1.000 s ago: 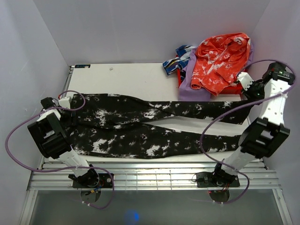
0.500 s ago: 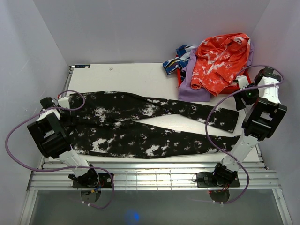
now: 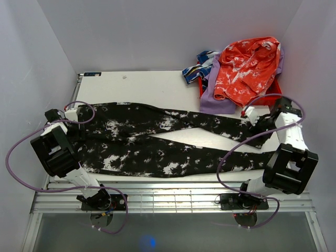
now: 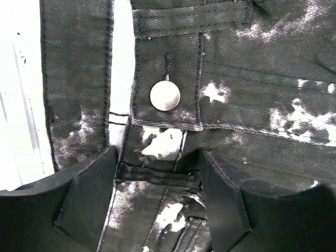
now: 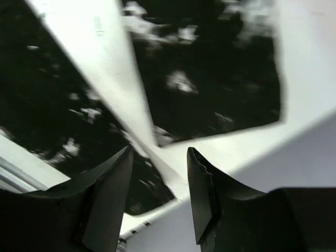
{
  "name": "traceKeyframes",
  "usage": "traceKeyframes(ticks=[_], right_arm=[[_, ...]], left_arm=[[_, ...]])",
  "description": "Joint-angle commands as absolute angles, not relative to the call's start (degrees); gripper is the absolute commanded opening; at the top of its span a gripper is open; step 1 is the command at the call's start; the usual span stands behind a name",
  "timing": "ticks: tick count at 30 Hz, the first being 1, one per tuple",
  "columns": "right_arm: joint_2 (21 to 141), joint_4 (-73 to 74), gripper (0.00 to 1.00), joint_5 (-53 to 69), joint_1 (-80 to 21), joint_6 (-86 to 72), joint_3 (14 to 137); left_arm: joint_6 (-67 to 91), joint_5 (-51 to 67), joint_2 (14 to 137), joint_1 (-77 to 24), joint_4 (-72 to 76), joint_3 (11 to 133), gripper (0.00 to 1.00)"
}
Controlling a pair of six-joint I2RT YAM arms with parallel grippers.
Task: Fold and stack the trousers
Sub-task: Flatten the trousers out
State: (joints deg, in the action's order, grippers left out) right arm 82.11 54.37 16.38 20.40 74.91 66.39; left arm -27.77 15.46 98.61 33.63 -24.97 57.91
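Observation:
The trousers (image 3: 157, 142) are black denim with white splashes, spread flat across the table with the waistband at the left and both legs running right. My left gripper (image 3: 77, 126) is low over the waistband. In the left wrist view it (image 4: 157, 197) is open, its fingers (image 4: 86, 202) set down either side of the fly, just below the metal button (image 4: 165, 95). My right gripper (image 3: 256, 119) hovers above the far leg's cuff (image 5: 210, 79). It (image 5: 157, 189) is open in the blurred right wrist view, nothing between its fingers.
A heap of other clothes lies at the back right: an orange-red garment (image 3: 247, 68), a purple one (image 3: 215, 100) and a blue patterned one (image 3: 197, 68). White walls close in on three sides. A slatted metal rail (image 3: 168, 197) runs along the near edge.
My right gripper has opened and let go of the far leg's cuff, which now lies flat. That arm has swung down and left over the cuff. The left arm has stayed put.

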Motion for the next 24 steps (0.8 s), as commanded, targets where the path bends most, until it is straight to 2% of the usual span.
traceKeyframes(ticks=[1, 8, 16, 19, 22, 23, 24], right_arm=[[82.0, 50.81, 0.52, 14.86, 18.02, 77.35, 58.65], [84.98, 41.67, 0.68, 13.1, 15.73, 75.67, 51.95], [88.24, 31.65, 0.65, 13.09, 14.68, 73.14, 48.17], [89.47, 29.36, 0.57, 13.19, 14.33, 72.07, 48.17], [89.39, 27.08, 0.36, 11.43, 14.33, 72.68, 47.38], [89.3, 26.64, 0.24, 10.9, 14.41, 72.51, 47.55], [89.12, 26.46, 0.2, 10.72, 14.59, 72.07, 47.98]], left_arm=[[-27.33, 15.38, 98.17, 34.37, -25.84, 57.92, 0.75], [-27.16, 15.82, 98.44, 34.37, -25.49, 57.39, 0.75], [-26.9, 16.08, 98.96, 34.37, -25.14, 56.43, 0.75], [-26.72, 16.35, 99.14, 34.37, -25.31, 56.51, 0.75], [-26.81, 16.09, 99.23, 34.37, -25.14, 56.69, 0.74], [-26.63, 16.0, 99.14, 34.37, -25.14, 56.6, 0.74], [-26.54, 16.0, 99.14, 34.37, -25.05, 56.51, 0.74]])
